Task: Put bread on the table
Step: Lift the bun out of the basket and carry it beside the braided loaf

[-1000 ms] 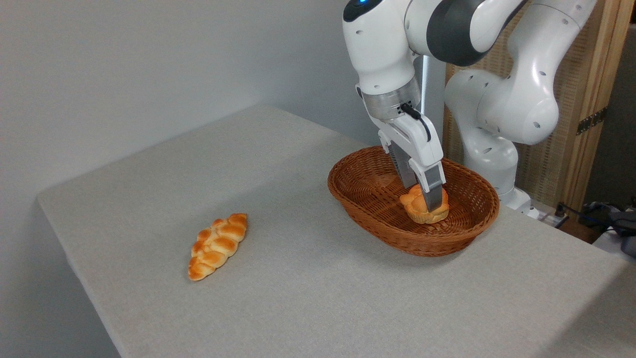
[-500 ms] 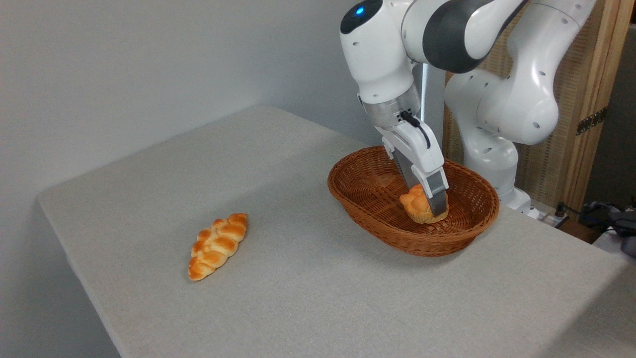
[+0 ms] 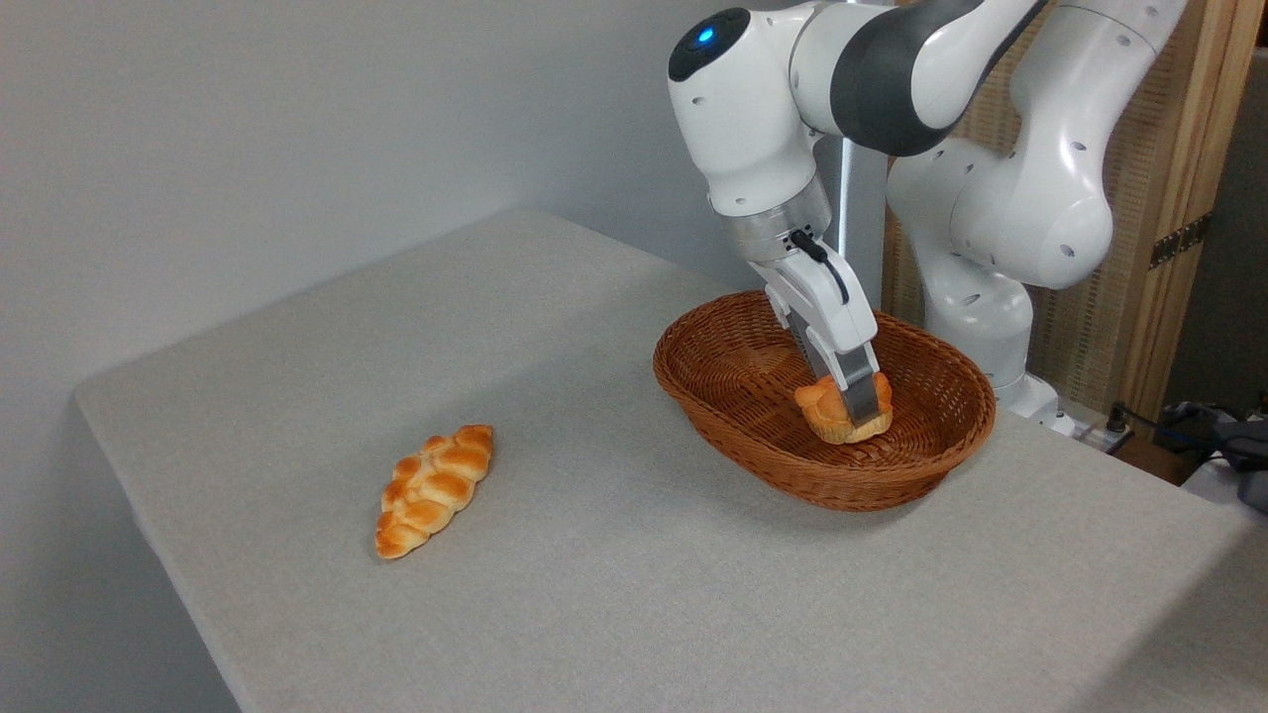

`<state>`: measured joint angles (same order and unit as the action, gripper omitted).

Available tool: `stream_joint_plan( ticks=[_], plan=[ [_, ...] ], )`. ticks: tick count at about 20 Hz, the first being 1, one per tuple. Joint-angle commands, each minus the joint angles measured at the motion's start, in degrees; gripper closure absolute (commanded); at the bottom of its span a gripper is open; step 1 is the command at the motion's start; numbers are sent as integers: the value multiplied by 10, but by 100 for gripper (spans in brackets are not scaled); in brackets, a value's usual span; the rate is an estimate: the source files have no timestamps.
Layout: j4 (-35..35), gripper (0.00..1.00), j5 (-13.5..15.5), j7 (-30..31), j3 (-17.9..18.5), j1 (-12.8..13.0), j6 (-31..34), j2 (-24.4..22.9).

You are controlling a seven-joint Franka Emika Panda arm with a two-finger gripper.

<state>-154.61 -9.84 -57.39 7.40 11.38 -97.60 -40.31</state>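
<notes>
The small knotted bun [image 3: 830, 410] sits inside the brown wicker basket [image 3: 733, 376], toward its right half, between the fingers of the gripper [image 3: 860, 404], whose jaws are still closing toward its sides from above. The basket rests on the grey cloth-covered table [image 3: 614, 584]. A braided loaf [image 3: 433, 489] lies well apart, to the left.

The gripper [image 3: 860, 404] reaches down into the basket [image 3: 733, 431], its jaws still closing on the bun [image 3: 820, 406], which sits between them with the near finger across its front. The loaf [image 3: 434, 489] lies on the table [image 3: 614, 594], well to the left of the jaws and outside the basket.
</notes>
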Motion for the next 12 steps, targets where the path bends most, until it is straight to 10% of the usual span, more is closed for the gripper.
stream_joint_plan(
  ticks=[1,12],
  plan=[
    [3,57,-10,-8,8,9,-8,1],
    [219,55,52,-7,18,40,51,78]
  ],
)
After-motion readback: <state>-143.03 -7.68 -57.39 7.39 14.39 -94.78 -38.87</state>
